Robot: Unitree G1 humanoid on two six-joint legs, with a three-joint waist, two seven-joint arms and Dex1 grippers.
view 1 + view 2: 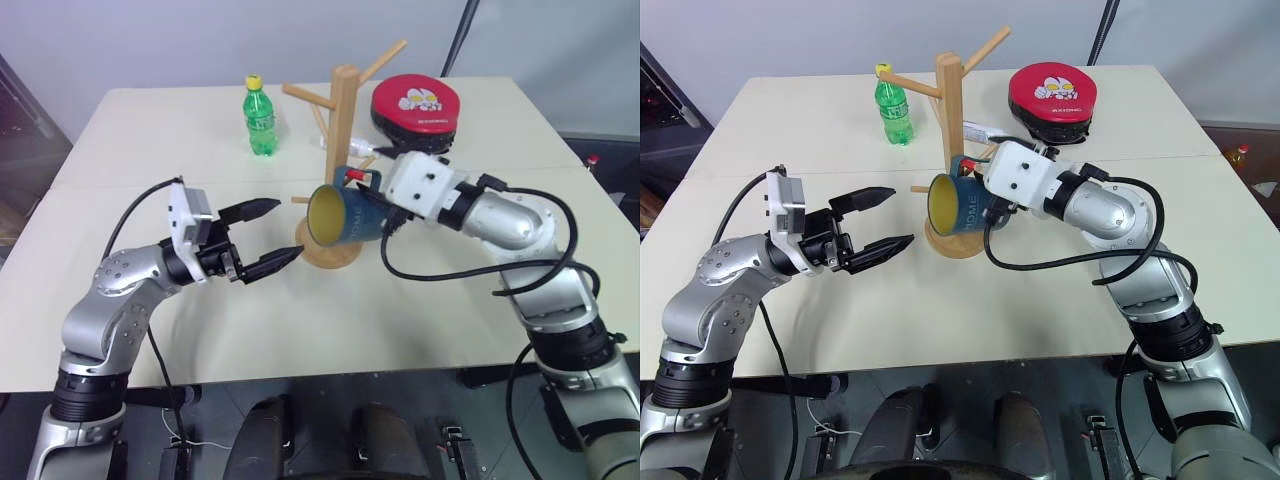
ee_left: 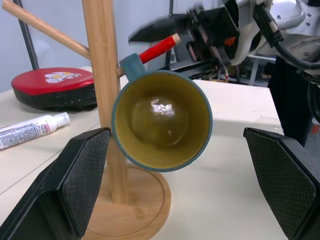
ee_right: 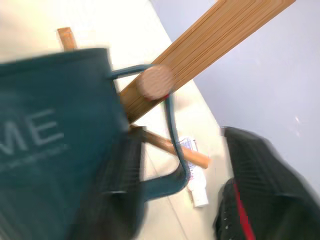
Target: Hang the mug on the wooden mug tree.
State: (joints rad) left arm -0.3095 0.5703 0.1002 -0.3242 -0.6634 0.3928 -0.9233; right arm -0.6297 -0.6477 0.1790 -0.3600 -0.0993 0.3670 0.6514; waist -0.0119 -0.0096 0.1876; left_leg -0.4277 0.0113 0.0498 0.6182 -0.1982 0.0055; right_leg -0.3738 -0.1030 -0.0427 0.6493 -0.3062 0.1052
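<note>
The dark teal mug (image 1: 345,215) with a yellow inside lies tilted on its side against the wooden mug tree (image 1: 343,110), mouth facing my left gripper. In the right wrist view its handle (image 3: 172,125) loops over a peg (image 3: 155,82). My right gripper (image 1: 365,180) is at the handle, open, one finger (image 3: 120,185) by the mug's wall and the other (image 3: 265,185) well off it. My left gripper (image 1: 288,230) hovers open just left of the mug's mouth, holding nothing.
A green bottle (image 1: 260,118) stands behind and left of the tree. A red and black round case (image 1: 415,108) lies at the back right. A white tube (image 2: 30,131) lies behind the tree's round base (image 1: 335,255).
</note>
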